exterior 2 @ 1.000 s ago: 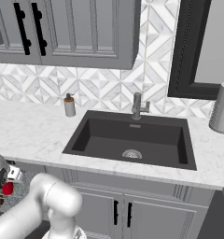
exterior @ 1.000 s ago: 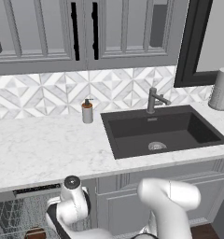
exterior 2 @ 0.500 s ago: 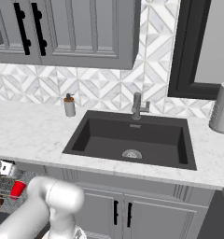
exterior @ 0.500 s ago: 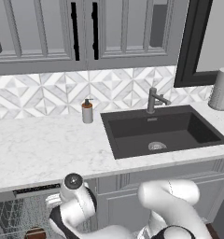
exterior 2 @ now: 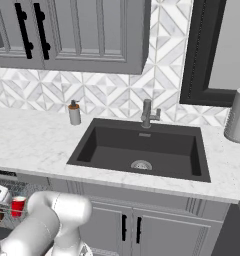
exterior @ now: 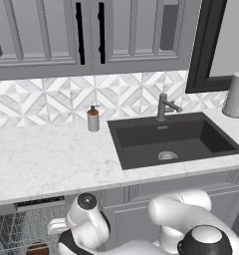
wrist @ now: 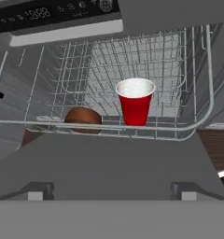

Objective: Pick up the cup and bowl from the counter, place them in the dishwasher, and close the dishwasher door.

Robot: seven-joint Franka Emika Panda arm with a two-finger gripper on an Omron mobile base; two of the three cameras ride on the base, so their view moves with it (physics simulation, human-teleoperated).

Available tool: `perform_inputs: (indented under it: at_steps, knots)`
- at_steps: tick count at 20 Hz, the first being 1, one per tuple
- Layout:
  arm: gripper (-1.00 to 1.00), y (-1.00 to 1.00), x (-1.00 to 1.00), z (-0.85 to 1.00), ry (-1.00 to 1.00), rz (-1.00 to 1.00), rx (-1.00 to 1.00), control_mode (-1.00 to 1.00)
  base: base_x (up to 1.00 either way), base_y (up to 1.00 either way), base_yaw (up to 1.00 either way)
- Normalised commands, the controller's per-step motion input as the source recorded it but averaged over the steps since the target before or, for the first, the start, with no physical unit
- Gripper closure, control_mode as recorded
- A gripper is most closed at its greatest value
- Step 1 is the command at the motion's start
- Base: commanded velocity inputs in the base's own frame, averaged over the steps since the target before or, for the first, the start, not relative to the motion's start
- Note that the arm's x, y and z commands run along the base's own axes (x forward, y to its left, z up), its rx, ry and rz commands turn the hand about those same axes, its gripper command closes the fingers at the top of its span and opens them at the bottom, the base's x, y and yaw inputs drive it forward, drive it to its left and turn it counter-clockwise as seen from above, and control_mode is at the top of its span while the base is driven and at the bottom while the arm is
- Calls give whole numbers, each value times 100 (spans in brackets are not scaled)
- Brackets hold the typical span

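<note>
The small red tapered plastic party cup (wrist: 135,101) with a white rim stands upright in the grey wire rack (wrist: 132,65) of the dark grey dishwasher (wrist: 53,16), slightly right of centre in the hand view. The small round dark brown wood-like bowl (wrist: 83,119) sits in the same rack at 8 o'clock from the cup, near it but apart, its lower part hidden behind the rack's front rail. The black control strip (wrist: 48,14) runs across 11 o'clock of the hand view, above the rack.

The two-finger gripper (wrist: 111,190) is released: its jaws stand wide apart and hold nothing, with both fingertips low in the hand view, clear of the cup and bowl.

In the right base view the cup (exterior 2: 18,206) shows at 8 o'clock, below the edge of the white marble-look counter (exterior 2: 37,142). In the left base view the bowl (exterior: 38,248) shows at 7 o'clock in the rack, under the counter (exterior: 52,159). The black sink (exterior: 174,139) is set into the counter, with a grey soap dispenser bottle (exterior: 93,118) at 10 o'clock from it.
</note>
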Motion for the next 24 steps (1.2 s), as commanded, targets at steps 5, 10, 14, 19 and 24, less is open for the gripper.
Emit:
perform_inputs:
  at_steps: [5,10,14,19,24]
  knots:
    - [-100,6,-1,-66,8,0,0,-100,0,0,0]
    - [-100,47,0,-22,0,0,0,-100,0,0,0]
    - [-100,39,10,-37,13,0,0,-100,0,0,0]
    - [-100,24,34,-51,15,0,-1,-100,0,0,0]
    - [-100,16,18,-39,0,0,-9,-100,0,0,0]
